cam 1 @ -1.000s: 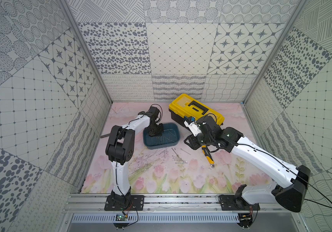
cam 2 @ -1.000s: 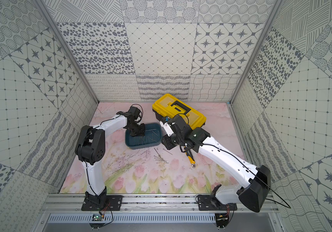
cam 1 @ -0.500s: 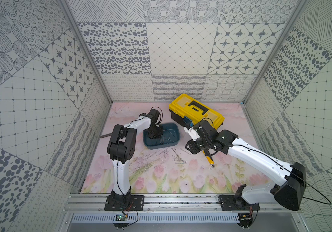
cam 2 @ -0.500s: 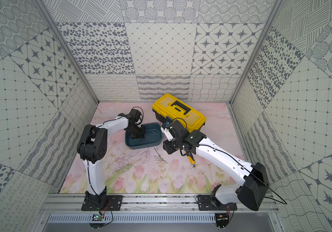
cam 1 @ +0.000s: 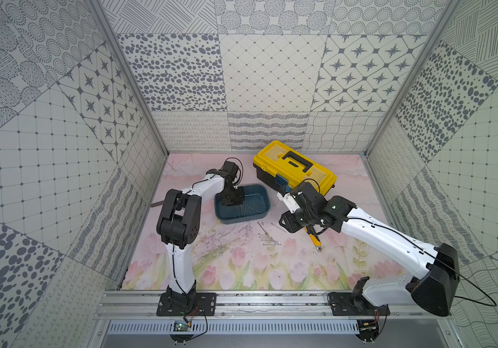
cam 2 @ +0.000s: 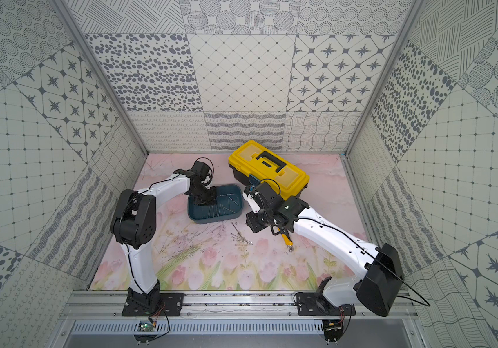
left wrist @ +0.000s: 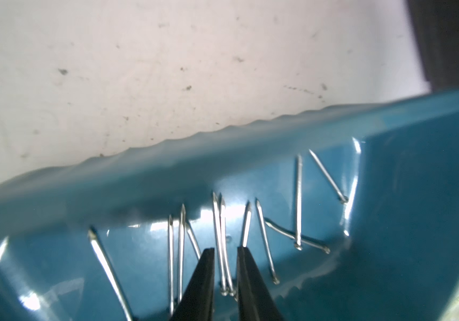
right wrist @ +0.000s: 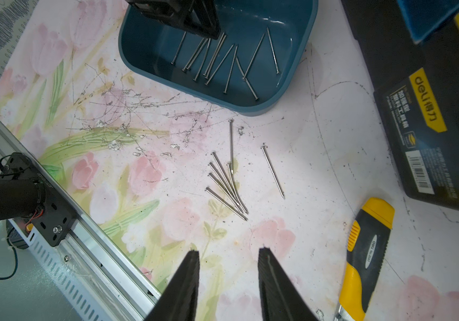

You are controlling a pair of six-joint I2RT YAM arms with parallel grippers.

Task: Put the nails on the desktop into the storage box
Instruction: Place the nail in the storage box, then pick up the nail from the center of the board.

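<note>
Inside the blue storage box (cam 1: 241, 221), your left end effector (left wrist: 225, 250) has just let go. Its tips now stand a little apart, and the two nails (left wrist: 220, 236) between them lie loose on the box floor with the others. So that drop looks done. Your right end effector (right wrist: 228, 249) has swung closer to the desk (right wrist: 167, 172). It hangs spread and empty near about seven loose nails (right wrist: 228, 186) beside the box. Those probably come next.
</note>
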